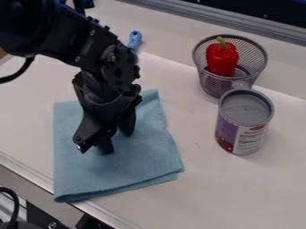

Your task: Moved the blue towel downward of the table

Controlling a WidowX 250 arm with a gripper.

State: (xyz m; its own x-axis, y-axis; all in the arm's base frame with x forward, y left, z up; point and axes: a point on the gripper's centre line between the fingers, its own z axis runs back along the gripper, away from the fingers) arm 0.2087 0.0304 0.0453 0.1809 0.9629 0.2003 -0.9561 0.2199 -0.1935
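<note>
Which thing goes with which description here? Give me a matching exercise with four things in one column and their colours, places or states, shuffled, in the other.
Things
1. Towel
2. Pepper
3. Can
4. Gripper

Descriptions
A. Red, with a green stem, inside the mesh basket
B. Black, hanging down over cloth
C. Light blue, lying on the table
D. Standing upright, with a grey top and a purple and white label

Right pairs: 1-C, 2-A, 3-D, 4-B
</note>
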